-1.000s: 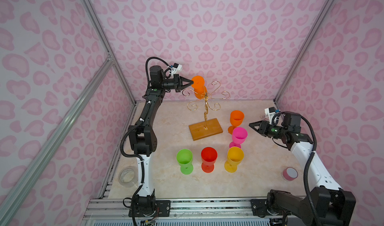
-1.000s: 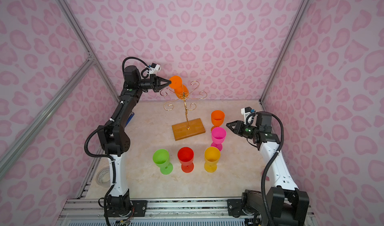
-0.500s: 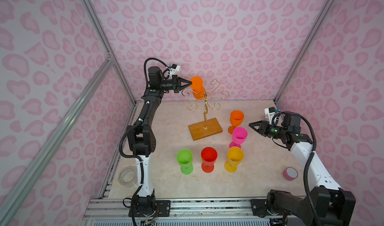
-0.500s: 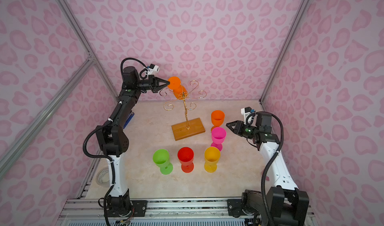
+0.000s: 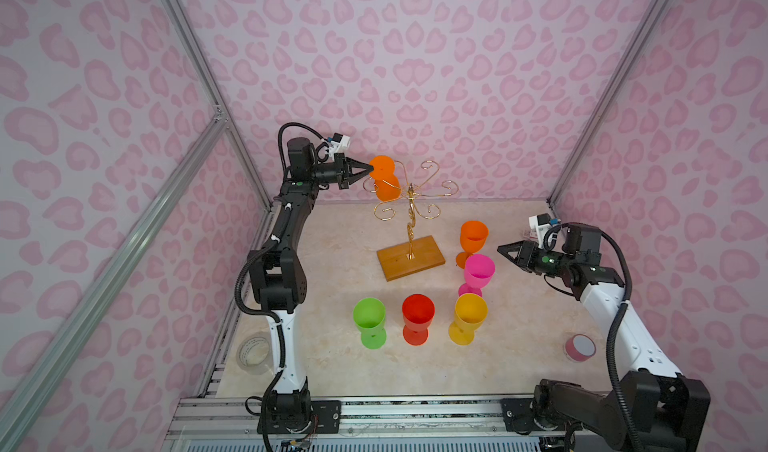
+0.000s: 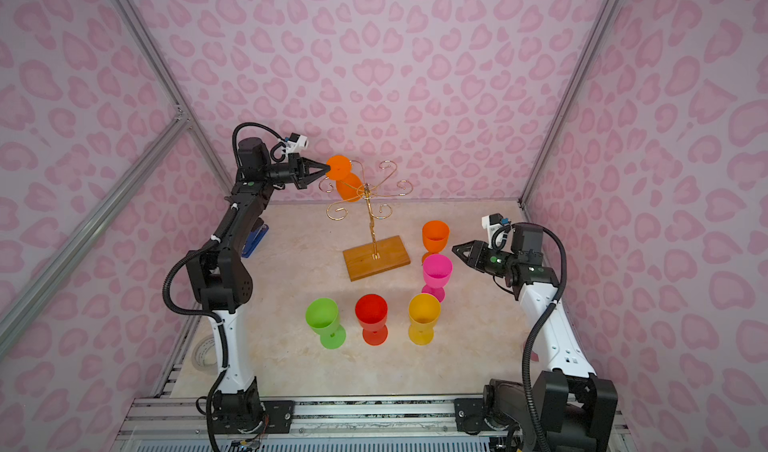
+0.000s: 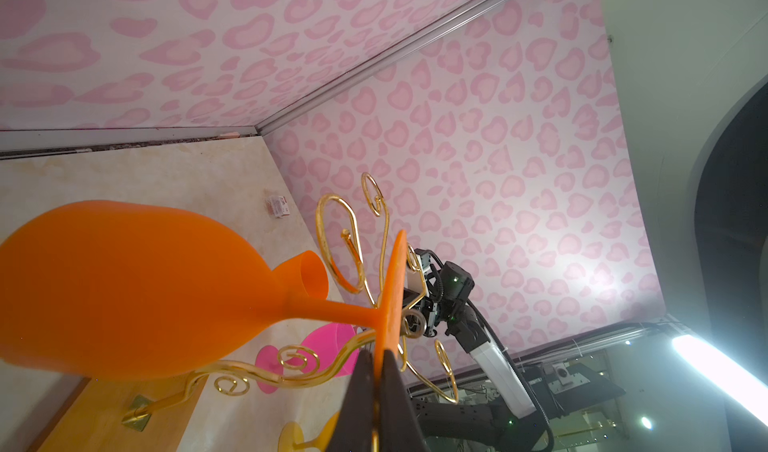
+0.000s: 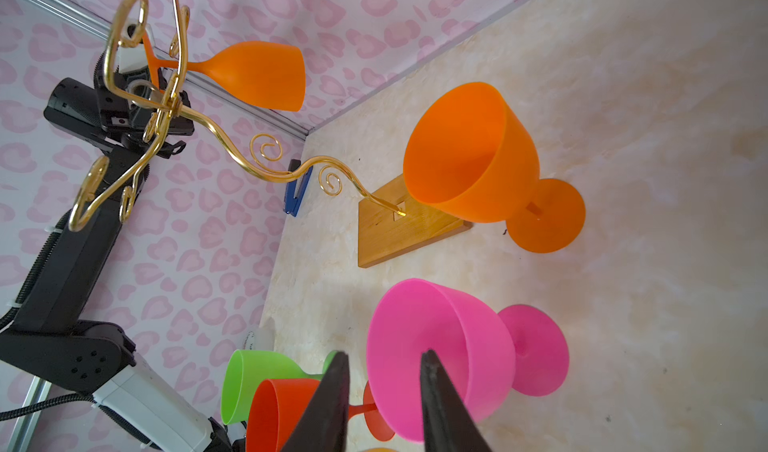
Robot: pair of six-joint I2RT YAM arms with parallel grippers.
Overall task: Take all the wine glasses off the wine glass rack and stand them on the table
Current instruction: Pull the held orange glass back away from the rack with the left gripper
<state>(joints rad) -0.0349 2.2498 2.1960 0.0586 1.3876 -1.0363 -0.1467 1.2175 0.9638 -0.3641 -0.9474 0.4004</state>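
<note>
- We reach our left arm (image 5: 291,221) high and level, with the left gripper (image 5: 370,167) pinched tight on the foot of the orange wine glass (image 5: 387,187).
- We hold our right arm (image 5: 602,304) bent low, with the right gripper (image 8: 385,352) level, its jaws partly apart and empty.

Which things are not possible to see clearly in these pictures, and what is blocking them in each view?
- Hanging orange wine glass: in both top views the wine glass rack wire is too thin to tell whether the stem sits inside a curl.
- Left pincer: bottom edge of left wrist view cuts its fingers.
- Yellow glass: same view, behind those fingers and cut off.
- Red glass: right wrist view, partly behind the right pincer.
</note>
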